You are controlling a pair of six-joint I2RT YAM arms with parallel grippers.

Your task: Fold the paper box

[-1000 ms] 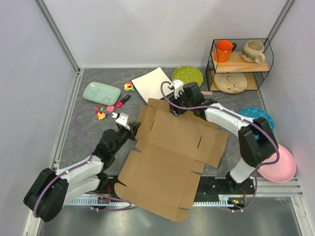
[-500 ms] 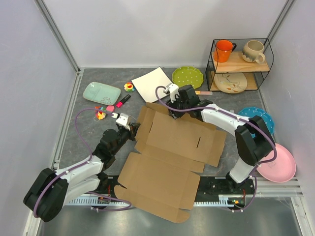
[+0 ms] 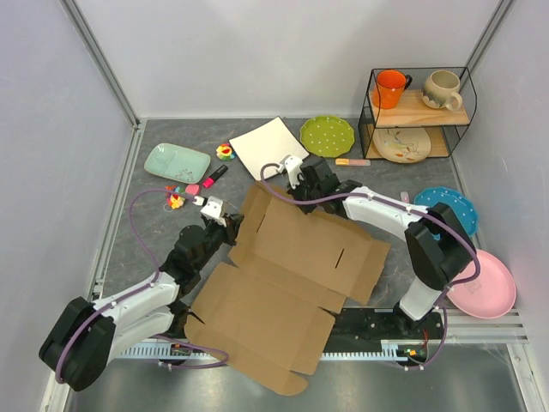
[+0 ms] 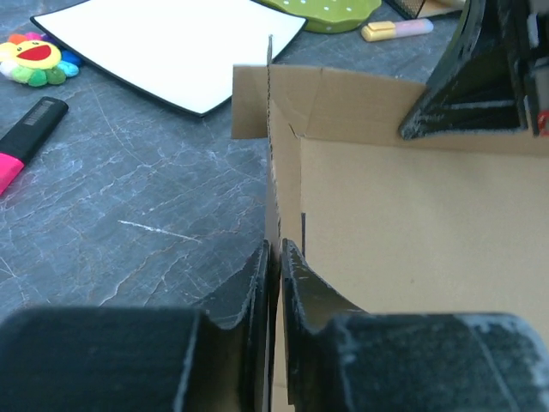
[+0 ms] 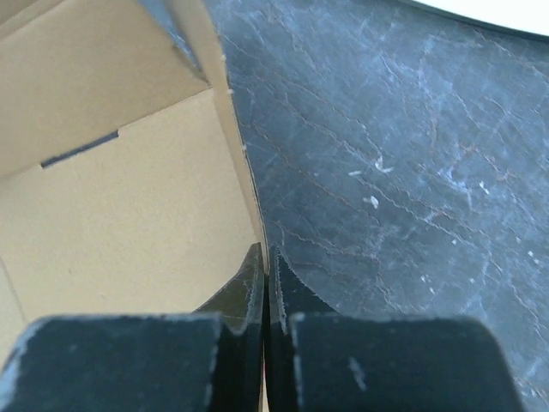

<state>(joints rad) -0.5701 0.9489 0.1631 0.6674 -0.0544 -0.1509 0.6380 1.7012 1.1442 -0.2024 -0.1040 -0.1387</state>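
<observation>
Overhead camera looks down; wrist cameras closely share the paper box (image 3: pixel 296 249).

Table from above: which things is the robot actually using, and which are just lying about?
In use: paper box, left claw and right claw, both pinching its edges.
Lying about: white square plate, green dotted plate, mint tray, pink marker, orange mug, pink plate.

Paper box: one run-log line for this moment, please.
left gripper: shut on paper box left flap | right gripper: shut on far flap
</observation>
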